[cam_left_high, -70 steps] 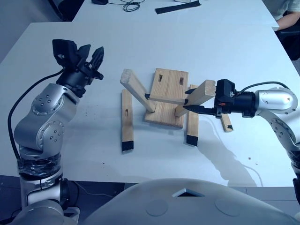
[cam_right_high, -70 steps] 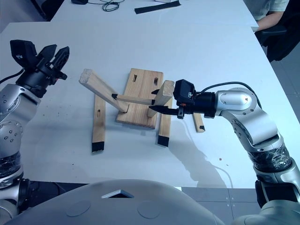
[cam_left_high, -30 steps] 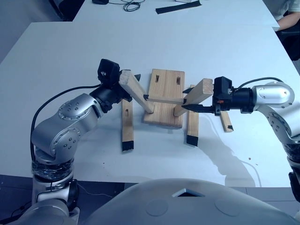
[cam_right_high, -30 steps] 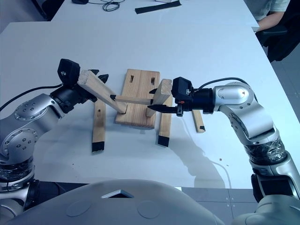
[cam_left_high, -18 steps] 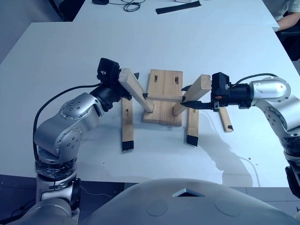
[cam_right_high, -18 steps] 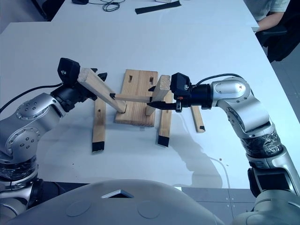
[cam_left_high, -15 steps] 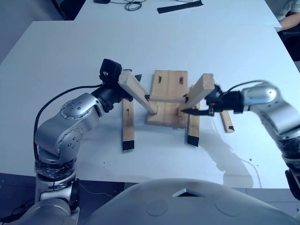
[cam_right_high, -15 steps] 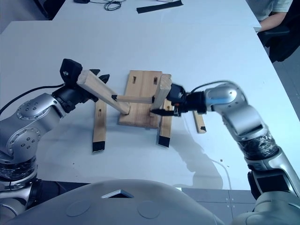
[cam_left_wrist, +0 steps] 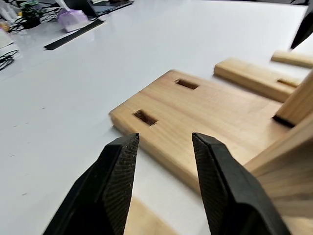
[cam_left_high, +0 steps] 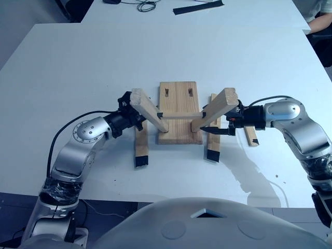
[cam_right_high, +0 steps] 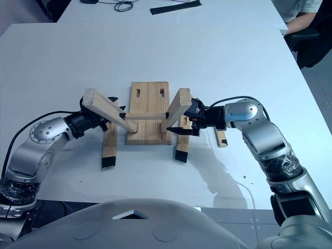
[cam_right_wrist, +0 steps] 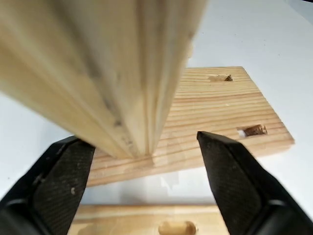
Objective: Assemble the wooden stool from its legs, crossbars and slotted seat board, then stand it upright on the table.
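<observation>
Wooden joined legs [cam_left_high: 148,108] and crossbar [cam_left_high: 179,115] stand on the seat board [cam_left_high: 179,96] mid-worktop [cam_left_high: 78,62], my left claw [cam_left_wrist: 164,142] released alongside and my right claw [cam_right_wrist: 142,142] spread astride one leg, so I'd say half done: spare legs [cam_left_high: 140,148] and loose crossbar [cam_left_high: 250,136] not yet fitted.

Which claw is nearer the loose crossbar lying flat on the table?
Right. The right claw is at the raised leg beside the crossbar; the left claw is beyond the seat board.

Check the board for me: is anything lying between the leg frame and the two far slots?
Nothing visible does. The board is bare from the frame to the far slots. Two loose legs lie flat beside the board, one off each long side, clear of that path.
</observation>
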### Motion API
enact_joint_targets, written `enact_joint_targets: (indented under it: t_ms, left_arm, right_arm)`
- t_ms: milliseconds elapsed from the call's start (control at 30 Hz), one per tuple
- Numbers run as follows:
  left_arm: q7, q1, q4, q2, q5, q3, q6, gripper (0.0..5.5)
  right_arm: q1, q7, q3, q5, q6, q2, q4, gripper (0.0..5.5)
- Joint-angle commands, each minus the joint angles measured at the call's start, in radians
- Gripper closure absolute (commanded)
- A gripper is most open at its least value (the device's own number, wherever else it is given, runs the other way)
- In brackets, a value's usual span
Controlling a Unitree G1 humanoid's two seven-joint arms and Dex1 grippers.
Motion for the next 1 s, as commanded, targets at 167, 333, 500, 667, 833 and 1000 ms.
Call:
enact_joint_targets:
  t_ms: [167,333,500,667,833,1000]
  left_arm:
    - [-0.099,0.074,0.013,0.003,0.073,-0.066,-0.112,3.46]
    - [-0.149,0.152,0.042,0.046,0.160,-0.102,-0.210,3.46]
    - [-0.163,0.153,0.130,0.060,0.204,-0.069,-0.278,3.46]
    - [-0.179,0.173,0.214,0.076,0.254,-0.075,-0.357,3.46]
    - [-0.167,0.193,0.283,0.086,0.284,-0.058,-0.396,3.46]
    - [-0.163,0.195,0.325,0.097,0.276,-0.022,-0.399,3.46]
  right_arm:
    - [0.068,-0.023,0.012,-0.089,-0.042,-0.003,0.011,1.77]
    - [0.101,-0.048,0.036,-0.138,-0.070,0.020,0.047,1.77]
    - [0.156,-0.055,0.032,-0.171,-0.102,0.005,0.081,1.77]
    - [0.186,-0.064,0.009,-0.200,-0.156,-0.034,0.162,1.77]
    - [0.251,-0.051,-0.045,-0.201,-0.208,-0.096,0.191,1.77]
    - [0.328,-0.066,-0.105,-0.200,-0.239,-0.139,0.207,1.77]
